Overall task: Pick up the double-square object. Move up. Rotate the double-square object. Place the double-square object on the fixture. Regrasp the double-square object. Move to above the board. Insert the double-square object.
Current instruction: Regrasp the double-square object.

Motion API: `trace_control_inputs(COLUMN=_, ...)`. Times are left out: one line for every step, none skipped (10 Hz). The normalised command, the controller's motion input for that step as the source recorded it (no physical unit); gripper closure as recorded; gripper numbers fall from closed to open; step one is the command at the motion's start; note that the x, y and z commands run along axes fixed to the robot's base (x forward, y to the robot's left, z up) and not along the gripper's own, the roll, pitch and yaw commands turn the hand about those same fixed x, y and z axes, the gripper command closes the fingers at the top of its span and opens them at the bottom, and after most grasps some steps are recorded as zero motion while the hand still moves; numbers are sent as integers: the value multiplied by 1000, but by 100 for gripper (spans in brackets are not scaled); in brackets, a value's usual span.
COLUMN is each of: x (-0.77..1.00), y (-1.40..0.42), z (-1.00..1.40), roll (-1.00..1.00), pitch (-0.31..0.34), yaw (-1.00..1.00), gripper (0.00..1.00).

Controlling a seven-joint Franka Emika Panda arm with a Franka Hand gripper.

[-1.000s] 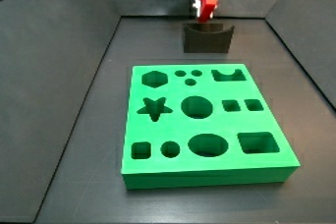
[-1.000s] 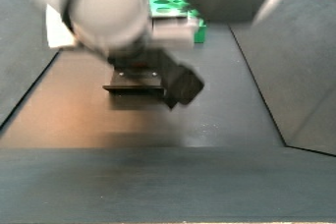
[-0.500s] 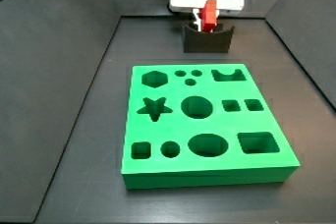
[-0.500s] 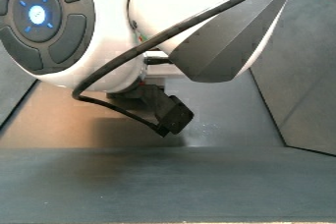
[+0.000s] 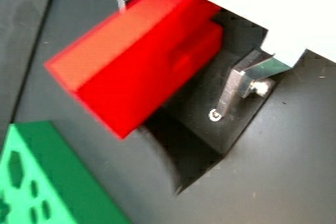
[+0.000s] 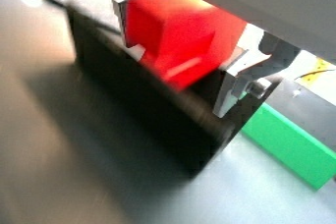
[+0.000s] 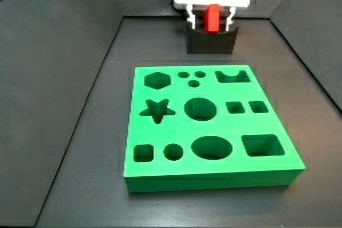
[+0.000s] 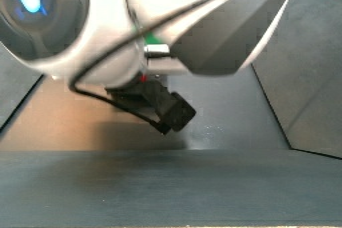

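Note:
My gripper (image 7: 210, 22) is at the far end of the floor, directly over the fixture (image 7: 210, 42). It is open around the double-square object (image 7: 210, 18), a bright red block standing upright, with its lower end at the fixture's notch. In both wrist views the red block (image 5: 138, 56) (image 6: 171, 33) is in the gap between the silver fingers (image 5: 242, 85) (image 6: 237, 79), with the dark fixture (image 6: 138, 110) just under it. The green board (image 7: 207, 122) with shaped cut-outs lies nearer, in the middle of the floor.
Dark sloping walls (image 7: 74, 92) enclose the floor on both sides. In a side view the arm's white body (image 8: 80, 22) blocks most of the scene. An edge of the board shows in both wrist views (image 5: 39, 184) (image 6: 292, 144).
The gripper has come down with the red block, which went from tilted to upright and now reaches the fixture's top.

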Motion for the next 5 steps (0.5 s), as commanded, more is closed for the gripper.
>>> trace_control_inputs(x=-29, y=-5, z=1000, roll=4, pitch=-22, yaw=26, gripper=0)
trace_control_inputs(x=-32, y=-9, z=1000, roll=24, pitch=-18, yaw=34, gripper=0)
trace_control_inputs(x=-39, y=-9, z=1000, roll=32, pitch=-5, yaw=38, gripper=0)
trace_control_inputs(x=-40, y=-2, z=881, roll=36, pitch=11, yaw=39, gripper=0)
trace_control_inputs(x=-34, y=-1, z=636, roll=35, pitch=36, yaw=33, gripper=0)
